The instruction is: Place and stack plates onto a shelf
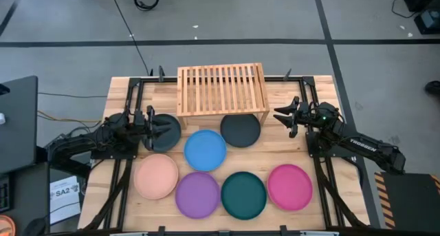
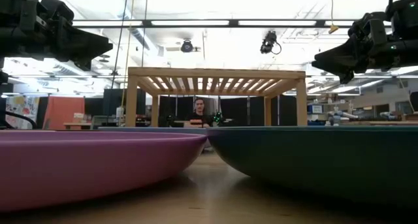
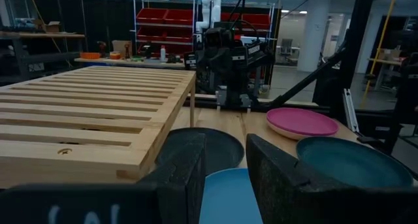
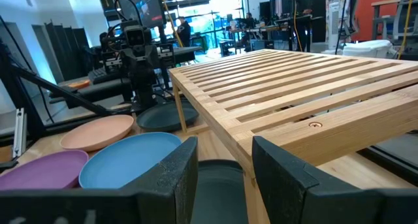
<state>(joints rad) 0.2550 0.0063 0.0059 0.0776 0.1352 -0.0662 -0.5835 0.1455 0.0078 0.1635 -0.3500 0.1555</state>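
Observation:
The shelf (image 1: 221,90), a low slatted light-wood rack, stands at the table's far middle. Several plates lie flat on the table in front of it: a charcoal one (image 1: 240,129) partly under the shelf's front edge, blue (image 1: 205,151), peach (image 1: 156,176), purple (image 1: 198,194), dark teal (image 1: 243,195) and magenta (image 1: 289,187). Another charcoal plate (image 1: 168,134) lies at the left, below my left gripper (image 1: 163,126), which hovers level and open with nothing in it. My right gripper (image 1: 280,115) hangs open and bare to the right of the shelf.
Black frame rails run along the table's left and right sides under both arms. Bare plank tabletop shows between the plates and along the near edge. A person (image 2: 199,113) sits far behind the table, seen under the shelf in the low view.

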